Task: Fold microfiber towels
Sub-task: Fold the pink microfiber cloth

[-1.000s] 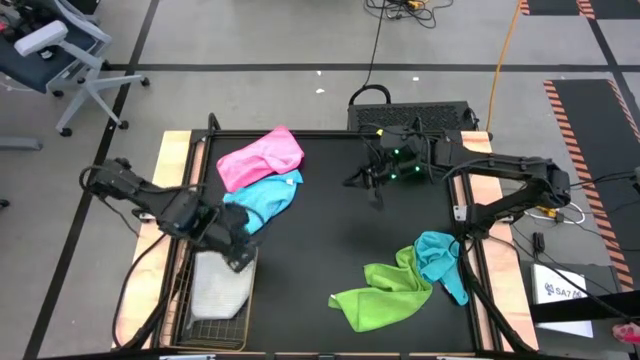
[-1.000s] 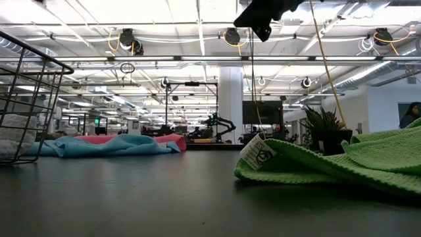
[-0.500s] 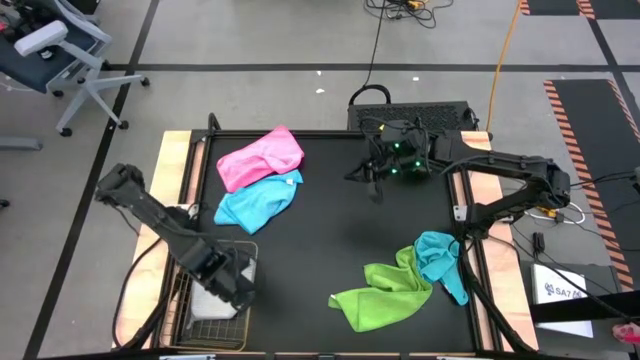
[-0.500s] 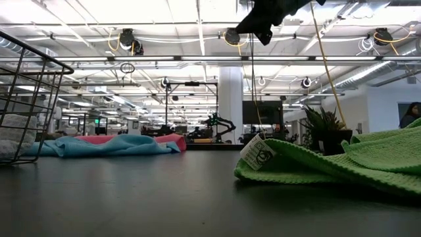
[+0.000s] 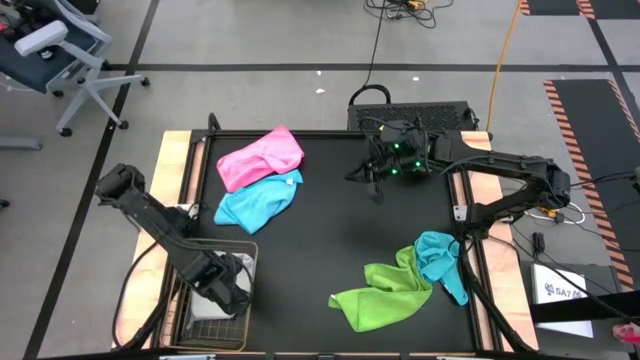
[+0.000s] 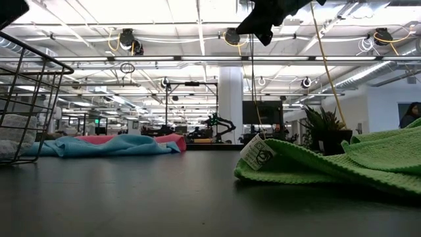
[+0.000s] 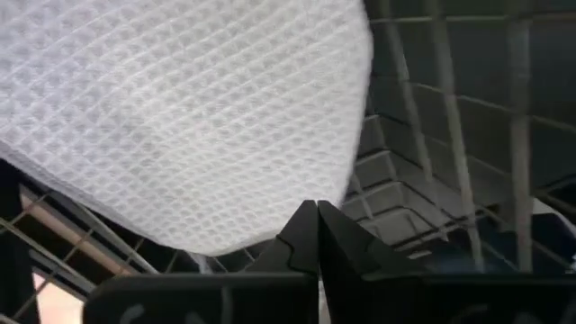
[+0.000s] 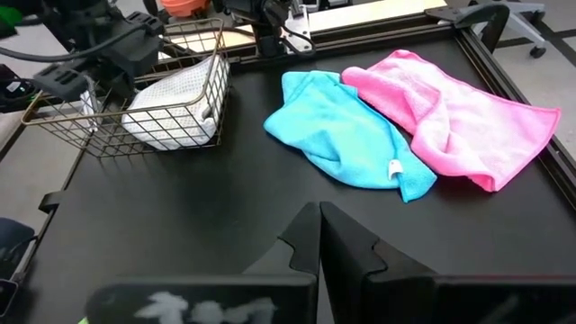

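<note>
A pale grey-white towel [image 7: 180, 117] lies bunched in the wire mesh basket [image 5: 238, 250] at the table's near left. My left gripper [image 7: 317, 216] is shut just over it, nothing between its fingers; in the high view it [image 5: 228, 292] stands above the basket's middle. A pink towel [image 5: 262, 155] and a light blue towel [image 5: 258, 198] lie crumpled side by side at the far left. A lime green towel [image 5: 380, 295] and a teal towel [image 5: 438, 258] lie heaped at the near right. My right gripper [image 8: 319, 216] hangs shut, high over the far middle [image 5: 376, 186].
The basket's wire walls [image 8: 171, 112] rise around the white towel and close to my left gripper. A small potted plant [image 6: 322, 131] shows behind the green towel [image 6: 329, 164]. Bare black mat [image 5: 340, 240] lies between the two towel groups.
My left gripper has gone toward the table's near edge, from the basket's far end to over its middle, and lower over the white towel. The towel stays in the basket.
</note>
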